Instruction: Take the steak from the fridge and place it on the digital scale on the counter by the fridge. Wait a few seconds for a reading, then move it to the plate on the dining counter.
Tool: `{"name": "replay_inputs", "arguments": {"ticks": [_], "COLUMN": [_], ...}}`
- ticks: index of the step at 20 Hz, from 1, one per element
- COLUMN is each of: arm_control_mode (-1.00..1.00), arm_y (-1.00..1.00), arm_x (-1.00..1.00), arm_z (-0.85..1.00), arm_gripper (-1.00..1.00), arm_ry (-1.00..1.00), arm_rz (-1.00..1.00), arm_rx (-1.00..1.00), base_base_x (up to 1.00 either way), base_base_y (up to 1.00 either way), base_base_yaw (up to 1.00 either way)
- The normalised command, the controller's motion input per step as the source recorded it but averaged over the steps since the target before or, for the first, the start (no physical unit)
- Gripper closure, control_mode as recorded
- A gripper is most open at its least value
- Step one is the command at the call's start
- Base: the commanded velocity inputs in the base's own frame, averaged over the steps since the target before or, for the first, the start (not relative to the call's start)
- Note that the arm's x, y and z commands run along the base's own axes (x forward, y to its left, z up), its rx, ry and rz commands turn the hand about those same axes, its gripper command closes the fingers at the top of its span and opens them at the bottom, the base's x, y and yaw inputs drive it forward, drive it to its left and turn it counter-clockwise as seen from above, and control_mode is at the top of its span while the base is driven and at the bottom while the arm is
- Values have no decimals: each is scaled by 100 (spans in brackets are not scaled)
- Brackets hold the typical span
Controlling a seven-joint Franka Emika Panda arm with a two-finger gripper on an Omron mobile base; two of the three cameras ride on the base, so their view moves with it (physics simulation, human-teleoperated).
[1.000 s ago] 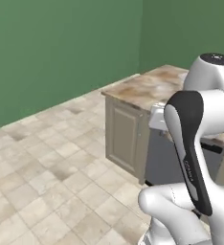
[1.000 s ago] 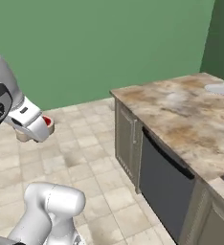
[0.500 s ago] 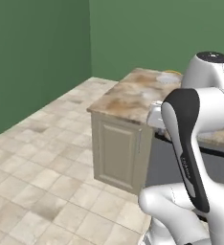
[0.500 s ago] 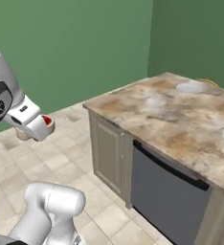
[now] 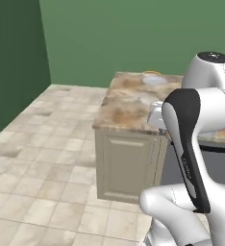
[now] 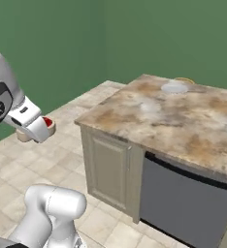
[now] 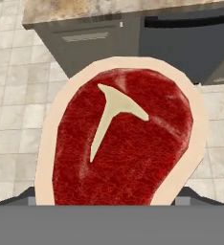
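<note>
A raw red steak (image 7: 118, 143) with a pale fat rim and a T-shaped streak sits right in front of the hand camera, held over tiled floor. From the right base camera, my gripper (image 6: 43, 128) hangs at the left, shut on the steak (image 6: 48, 122), well short of the dining counter (image 6: 183, 121). The small round pale plate (image 6: 175, 88) lies near the far edge of that marbled top, and it is also visible as the plate (image 5: 153, 79) on the dining counter (image 5: 129, 103) in the left base view. The fridge and the digital scale are out of view.
A cream cabinet door (image 5: 126, 166) and a dark appliance panel (image 6: 183, 203) face me under the counter top. Open tiled floor (image 5: 42, 158) stretches to the left. Green walls (image 5: 114, 33) close off the room behind. Something yellow (image 6: 184, 80) peeks up behind the plate.
The whole picture has shifted as the base drove and turned, so the dining counter now faces me closer and more to the middle. The steak stays held in the gripper.
</note>
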Motion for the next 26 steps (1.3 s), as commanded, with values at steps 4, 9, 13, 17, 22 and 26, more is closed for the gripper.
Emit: {"name": "replay_inputs", "arguments": {"ticks": [4, 9, 13, 17, 22, 26], "arm_control_mode": [100, 100, 100, 100, 100, 100], "arm_y": [0, 0, 0, 0, 0, 0], "arm_x": [0, 0, 0, 0, 0, 0], "arm_z": [0, 0, 0, 0, 0, 0], "arm_gripper": [100, 100, 100, 100, 100, 100], "arm_ry": [0, 0, 0, 0, 0, 0], "arm_rz": [0, 0, 0, 0, 0, 0], "arm_rx": [0, 0, 0, 0, 0, 0], "base_base_x": [47, 37, 32, 30, 31, 38], "base_base_y": [100, 100, 100, 100, 100, 100], "base_base_yaw": [-49, -48, -47, -48, -49, -49]}}
